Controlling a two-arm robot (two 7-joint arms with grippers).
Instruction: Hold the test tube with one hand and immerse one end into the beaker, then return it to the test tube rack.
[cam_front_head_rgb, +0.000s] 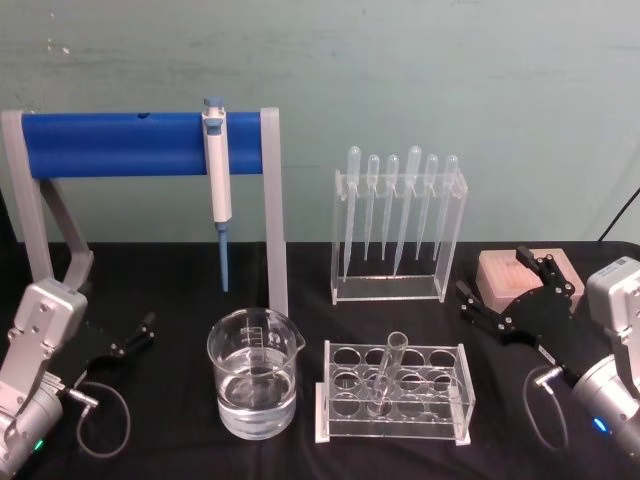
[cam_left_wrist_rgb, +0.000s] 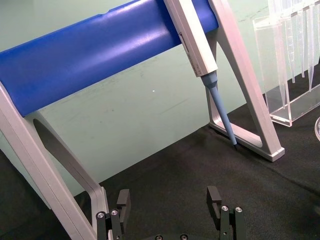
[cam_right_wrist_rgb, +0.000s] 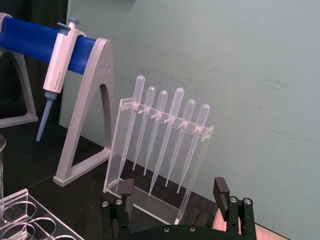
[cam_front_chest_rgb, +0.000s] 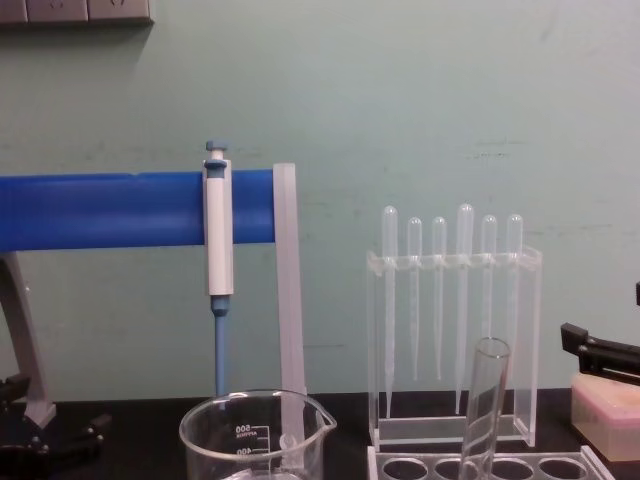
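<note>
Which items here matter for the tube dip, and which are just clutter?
Job:
- test tube, leaning in the clear tube rack
- beaker, part filled with clear liquid
- right gripper, fingers open, holding nothing
- left gripper, fingers open, holding nothing

Lying about:
- pipettor on the blue stand
- pipettes in their acrylic holder
- pink box

Even, soft lighting; head view looks slightly blurred.
</note>
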